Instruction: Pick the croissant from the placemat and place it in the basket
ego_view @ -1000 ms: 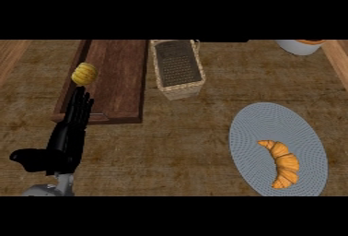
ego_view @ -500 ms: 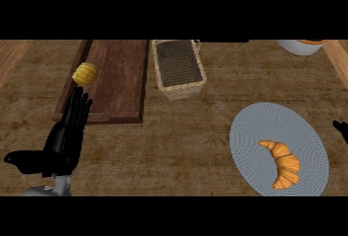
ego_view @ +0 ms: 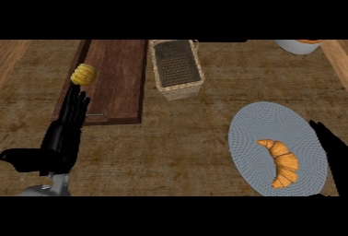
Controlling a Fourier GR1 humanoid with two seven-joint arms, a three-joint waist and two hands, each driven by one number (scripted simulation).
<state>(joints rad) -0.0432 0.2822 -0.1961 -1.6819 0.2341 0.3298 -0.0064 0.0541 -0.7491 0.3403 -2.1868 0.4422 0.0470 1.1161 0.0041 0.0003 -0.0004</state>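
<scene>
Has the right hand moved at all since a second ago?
Yes. The right hand has come into view from the right edge and now sits beside the grey placemat, nearer the croissant.

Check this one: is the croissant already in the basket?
No, the croissant lies on the grey placemat, well apart from the wicker basket at the counter's far side.

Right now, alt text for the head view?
A croissant lies on an oval grey placemat at the right, with the right hand at the mat's right edge, not touching the pastry. A wicker basket stands at top centre. The left hand rests open at lower left, beside a wooden board holding a small yellow item.
</scene>
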